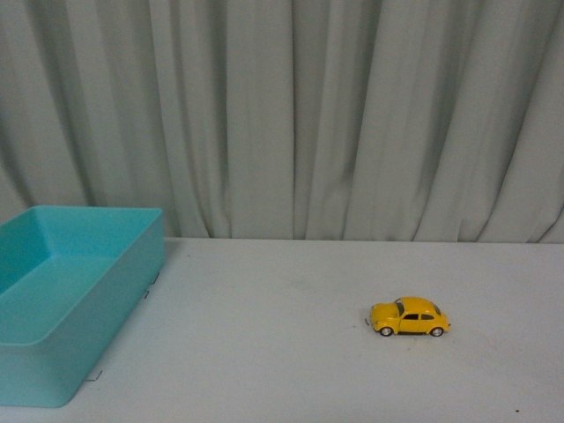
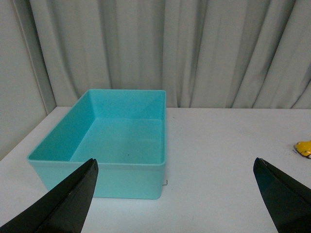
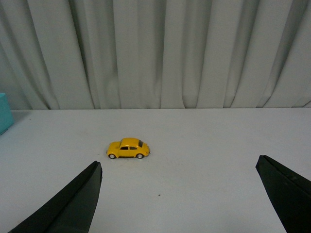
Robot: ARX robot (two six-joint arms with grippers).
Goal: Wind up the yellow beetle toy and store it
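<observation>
Only wrist-side: left tool (image 2: pixel 175 160), right tool (image 3: pixel 179 159)

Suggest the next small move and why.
Probably ease the right gripper forward and down toward the yellow beetle toy. Its jaws are open and empty, and the toy stands on its wheels on the table just ahead of it, untouched. The left gripper faces the teal bin, farther from the toy.

A lab-style test booth, a plain white table (image 1: pixel 291 379) set against a pale grey pleated curtain (image 1: pixel 282 115) that closes off the whole background, a turquoise plastic bin (image 1: pixel 119 330) on the table's left side, even flat indoor light.
</observation>
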